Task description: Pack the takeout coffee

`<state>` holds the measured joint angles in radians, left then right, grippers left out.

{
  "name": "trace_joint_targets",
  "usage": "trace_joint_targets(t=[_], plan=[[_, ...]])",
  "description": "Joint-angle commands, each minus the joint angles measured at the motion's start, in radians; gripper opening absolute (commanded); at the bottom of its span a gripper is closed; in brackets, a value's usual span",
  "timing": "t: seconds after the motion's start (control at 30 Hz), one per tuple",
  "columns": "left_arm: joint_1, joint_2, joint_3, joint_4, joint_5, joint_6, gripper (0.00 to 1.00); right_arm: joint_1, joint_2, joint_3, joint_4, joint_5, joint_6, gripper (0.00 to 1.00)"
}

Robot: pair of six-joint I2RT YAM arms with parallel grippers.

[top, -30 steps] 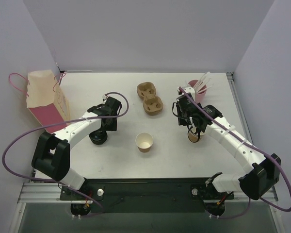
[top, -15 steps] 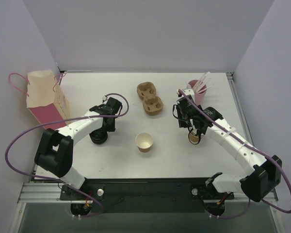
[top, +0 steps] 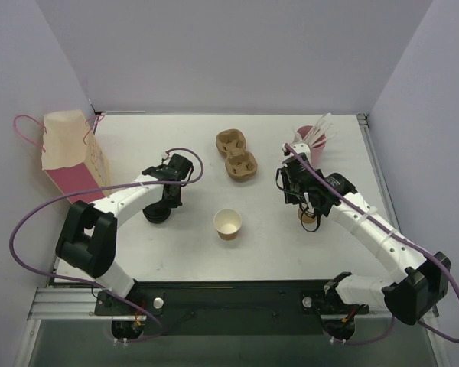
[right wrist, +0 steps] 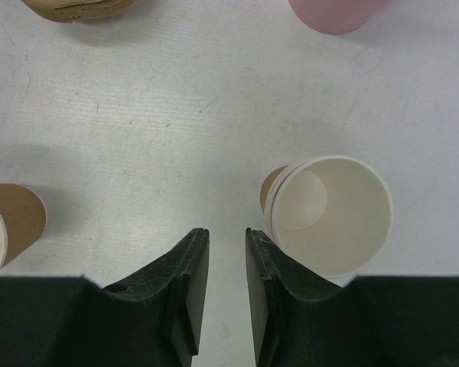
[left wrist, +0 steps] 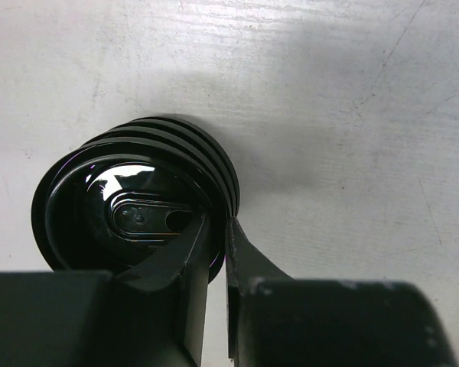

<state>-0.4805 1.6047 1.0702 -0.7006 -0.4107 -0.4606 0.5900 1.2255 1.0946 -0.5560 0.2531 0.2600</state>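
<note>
Two kraft cups stood mouth-up on the counter [top: 138, 138]. One cup [top: 228, 223] was near the middle. What looked like a nested pair [right wrist: 329, 214] stood on the right, just right of the right fingers [right wrist: 187, 283], which were almost together with nothing between them. The left fingers [left wrist: 180, 264] were pinched on the rim of a stack of black lids [left wrist: 138, 199] left of centre. The bag [top: 69, 153] stood at the far left, with the tray [top: 236, 155] and pink cup [top: 315, 145] farther back. The cups looked light, thin-walled and easy to crush or tip. I judged the best hold to be a gentle pinch over the rolled rim, one finger inside, where the paper is stiffest.
</note>
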Motion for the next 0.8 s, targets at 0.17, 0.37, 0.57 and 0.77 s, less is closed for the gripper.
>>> trace_joint_targets(t=[0.17, 0.37, 0.57, 0.77], plan=[[0.003, -0.129, 0.040, -0.039, 0.053, 0.000, 0.12, 0.013, -0.038, 0.002, -0.005, -0.020, 0.018, 0.29], [0.003, -0.231, 0.099, -0.054, 0.206, 0.028, 0.10, 0.019, -0.055, -0.013, 0.047, -0.063, 0.045, 0.30], [0.008, -0.440, 0.085, 0.143, 0.721, 0.017, 0.10, 0.007, -0.228, -0.183, 0.450, -0.306, 0.168, 0.39], [0.010, -0.596, 0.014, 0.441, 1.033, -0.151, 0.11, -0.001, -0.348, -0.377, 0.885, -0.477, 0.385, 0.42]])
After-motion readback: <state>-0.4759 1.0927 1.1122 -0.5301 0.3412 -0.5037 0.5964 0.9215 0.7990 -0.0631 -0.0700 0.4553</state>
